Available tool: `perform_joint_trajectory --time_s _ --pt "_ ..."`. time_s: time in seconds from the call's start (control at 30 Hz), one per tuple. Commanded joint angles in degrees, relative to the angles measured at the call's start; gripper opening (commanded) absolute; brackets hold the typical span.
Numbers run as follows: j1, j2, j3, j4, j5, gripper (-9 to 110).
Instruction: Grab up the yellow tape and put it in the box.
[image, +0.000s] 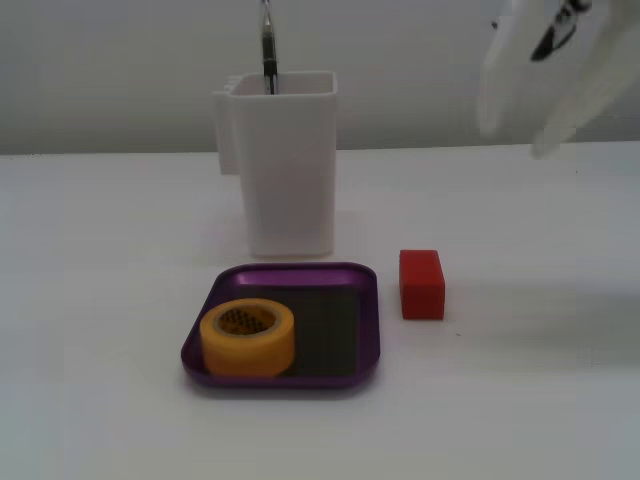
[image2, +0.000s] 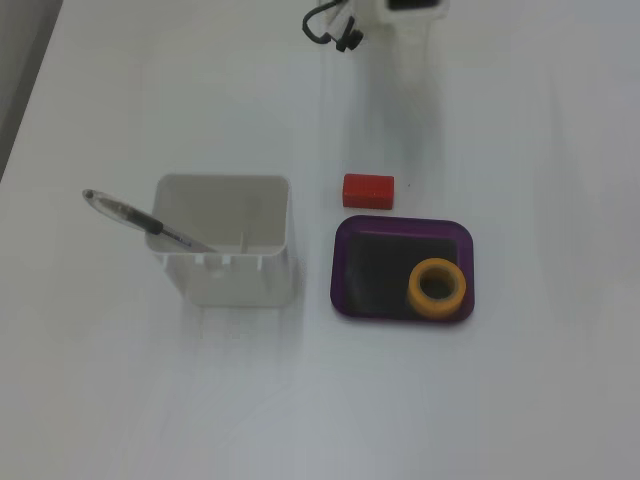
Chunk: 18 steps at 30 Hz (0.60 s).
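Observation:
The yellow tape (image: 248, 336) lies flat inside the purple box (image: 340, 372), in its left half in a fixed view. In the other fixed view the tape (image2: 437, 288) sits in the tray's lower right corner, and the box rim (image2: 343, 270) shows around it. My gripper (image: 518, 140) is a white motion-blurred shape high at the top right, well away from the box and holding nothing that I can see. The blur hides how its jaws stand. Only part of the arm (image2: 405, 8) shows at the top edge of the other fixed view.
A tall white container (image: 285, 165) with a pen (image: 268, 50) in it stands just behind the box. It also shows in the other fixed view (image2: 225, 240). A red block (image: 421, 284) sits on the white table to the right of the box.

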Motion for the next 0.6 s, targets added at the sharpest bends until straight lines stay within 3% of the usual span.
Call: perform_joint_trajectory --time_s 0.0,0.2,0.57 --pt "0.44 9.67 13.27 -9.58 -0.44 9" --pt "0.97 20.92 28.39 -16.08 0.18 9" --pt "1.14 37.27 43.95 -15.64 -0.53 9"
